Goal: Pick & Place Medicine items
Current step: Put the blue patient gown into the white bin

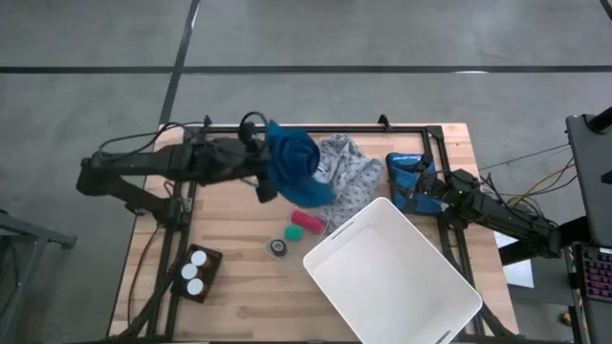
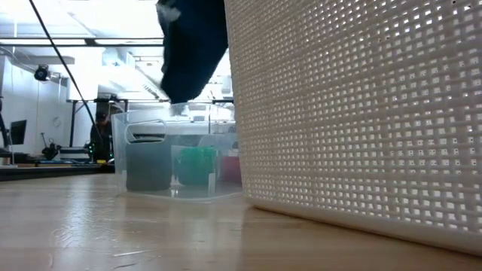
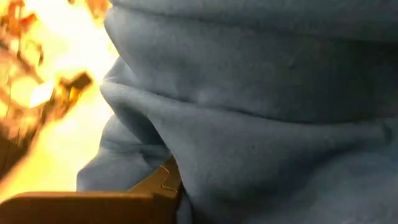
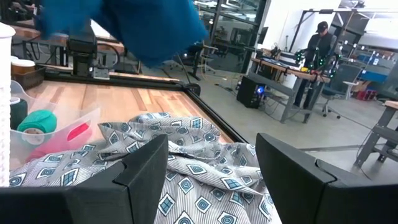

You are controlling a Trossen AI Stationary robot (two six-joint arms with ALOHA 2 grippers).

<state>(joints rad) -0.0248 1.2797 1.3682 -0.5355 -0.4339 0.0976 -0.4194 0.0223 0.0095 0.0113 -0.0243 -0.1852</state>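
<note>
Three medicine items with white caps (image 1: 195, 271) stand in a dark holder near the table's front left. My left gripper (image 1: 265, 172) is shut on a blue cloth (image 1: 295, 168), held up over the table's middle. In the low view the blue cloth (image 2: 192, 45) hangs from the top. The grey patterned cloth (image 1: 350, 174) lies on the table at the back. My right gripper (image 4: 211, 180) waits open at the table's right side, facing the patterned cloth (image 4: 186, 155), touching nothing. My left gripper holds the blue cloth in a bunch of several folds (image 3: 205, 149), coming from the table's left and slanting a little down. The cloth covers the fingertips; only one finger (image 3: 155, 186) shows. The cloth hangs slack below the gripper, its lower end (image 2: 178, 96) clear of the table.
A large white perforated basket (image 1: 449, 287) fills the front right. A pink roll (image 1: 307, 222), a green one (image 1: 294, 232) and a small round thing (image 1: 277, 247) lie left of it. A blue bag (image 1: 405, 168) sits by the right arm. A person (image 4: 320, 37) stands far off.
</note>
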